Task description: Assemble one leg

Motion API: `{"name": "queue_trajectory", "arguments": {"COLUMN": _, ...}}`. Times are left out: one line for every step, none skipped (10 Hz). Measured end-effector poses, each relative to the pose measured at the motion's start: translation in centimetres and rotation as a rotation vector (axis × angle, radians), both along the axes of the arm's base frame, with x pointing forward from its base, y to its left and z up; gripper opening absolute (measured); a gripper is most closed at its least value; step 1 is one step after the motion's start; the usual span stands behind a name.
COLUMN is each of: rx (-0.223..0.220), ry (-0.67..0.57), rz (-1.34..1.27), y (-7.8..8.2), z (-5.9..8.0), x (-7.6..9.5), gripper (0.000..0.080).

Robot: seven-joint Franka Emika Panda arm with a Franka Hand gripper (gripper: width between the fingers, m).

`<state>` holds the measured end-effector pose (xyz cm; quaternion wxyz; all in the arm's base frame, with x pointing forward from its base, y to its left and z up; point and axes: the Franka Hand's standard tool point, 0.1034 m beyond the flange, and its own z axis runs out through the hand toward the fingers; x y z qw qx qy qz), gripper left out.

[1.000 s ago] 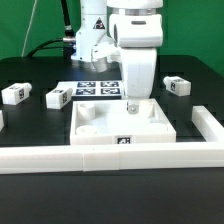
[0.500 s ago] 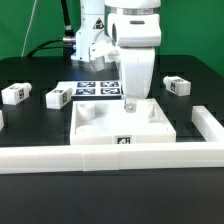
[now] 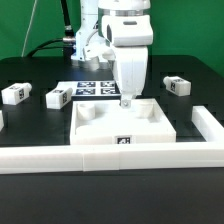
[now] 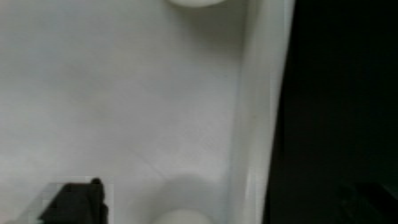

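Three white legs with tags lie on the black table: two at the exterior view's left (image 3: 12, 93) (image 3: 58, 98) and one at its right (image 3: 177, 85). The large flat white panel (image 3: 105, 128) with round sockets lies in the middle. My gripper (image 3: 126, 100) hangs just above the panel's far edge, pointing down, open and empty. In the wrist view one dark finger (image 4: 75, 203) shows over the panel (image 4: 125, 110), with a socket (image 4: 196, 3) at the picture's edge; the other finger is lost against the black table.
The marker board (image 3: 92, 88) lies behind the panel, under the arm. A long white wall (image 3: 60, 158) runs along the front and turns back at the exterior view's right (image 3: 210, 125).
The gripper has moved a little toward the exterior view's left, staying over the panel's far edge. Legs and panel have not moved.
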<state>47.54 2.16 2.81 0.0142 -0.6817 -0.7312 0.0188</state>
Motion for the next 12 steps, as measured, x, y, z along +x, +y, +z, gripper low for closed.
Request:
{"name": "queue_trajectory", "arguments": {"rx": 0.001, "ry": 0.016, "rz": 0.0, "y": 0.0, "z": -0.7, "x": -0.7, "gripper": 0.065}}
{"name": "queue_trajectory", "arguments": {"rx": 0.003, "ry": 0.018, "rz": 0.0, "y": 0.0, "z": -1.0, "x": -0.5, "gripper": 0.065}}
{"name": "queue_trajectory", "arguments": {"rx": 0.004, "ry": 0.026, "rz": -0.001, "y": 0.1, "z": -1.5, "x": -0.6, "gripper": 0.065}}
{"name": "queue_trajectory", "arguments": {"rx": 0.005, "ry": 0.033, "rz": -0.001, "y": 0.1, "z": -1.9, "x": -0.8, "gripper": 0.065}}
{"name": "queue_trajectory", "arguments": {"rx": 0.005, "ry": 0.034, "rz": -0.002, "y": 0.1, "z": -1.9, "x": -0.7, "gripper": 0.065}}
{"name": "queue_trajectory", "arguments": {"rx": 0.005, "ry": 0.034, "rz": -0.003, "y": 0.1, "z": -1.9, "x": -0.7, "gripper": 0.065}}
{"name": "queue_trajectory", "arguments": {"rx": 0.005, "ry": 0.035, "rz": -0.003, "y": 0.1, "z": -2.0, "x": -0.7, "gripper": 0.0526}}
{"name": "queue_trajectory", "arguments": {"rx": 0.005, "ry": 0.036, "rz": -0.003, "y": 0.1, "z": -2.0, "x": -0.8, "gripper": 0.0368}}
{"name": "queue_trajectory", "arguments": {"rx": 0.005, "ry": 0.036, "rz": -0.003, "y": 0.1, "z": -2.0, "x": -0.8, "gripper": 0.0368}}
{"name": "queue_trajectory", "arguments": {"rx": 0.005, "ry": 0.036, "rz": -0.003, "y": 0.1, "z": -2.0, "x": -0.8, "gripper": 0.0191}}
{"name": "queue_trajectory", "arguments": {"rx": 0.006, "ry": 0.029, "rz": -0.005, "y": 0.0, "z": -2.0, "x": -0.6, "gripper": 0.0065}}
{"name": "queue_trajectory", "arguments": {"rx": 0.007, "ry": 0.022, "rz": -0.005, "y": 0.1, "z": -1.9, "x": -0.5, "gripper": 0.0065}}
